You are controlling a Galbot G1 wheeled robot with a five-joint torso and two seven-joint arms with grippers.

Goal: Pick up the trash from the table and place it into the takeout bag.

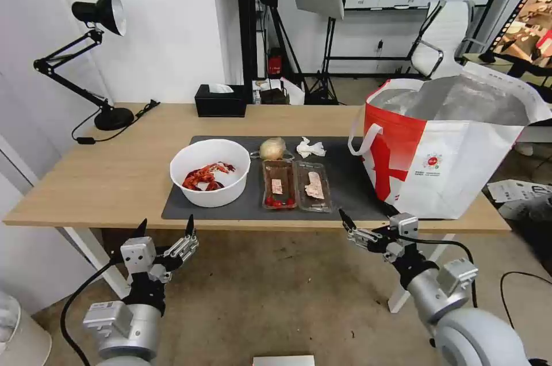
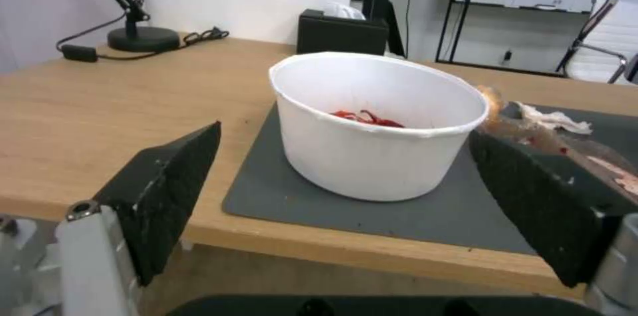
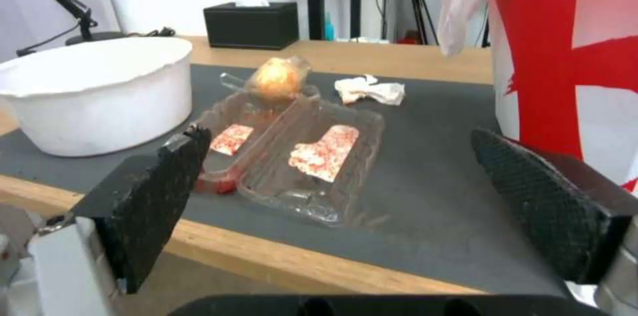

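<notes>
On the dark mat (image 1: 351,182) of the table (image 1: 115,170) lies the trash: a white bowl (image 1: 210,172) of red shells, a clear hinged tray (image 1: 296,184), a crumpled tissue (image 1: 310,148) and a small clear bag with a beige lump (image 1: 272,148). The takeout bag (image 1: 454,147) stands open at the table's right end. Both grippers hang in front of the table. My left gripper (image 1: 167,222) is open and faces the bowl (image 2: 379,151). My right gripper (image 1: 352,228) is open and faces the tray (image 3: 299,151), with the takeout bag (image 3: 565,57) beside it.
A black tissue box (image 1: 220,101) sits at the table's back edge and a black desk lamp (image 1: 109,115) at the back left. Behind the table stand tripods and a white chair (image 1: 443,38). Bare floor lies under both arms.
</notes>
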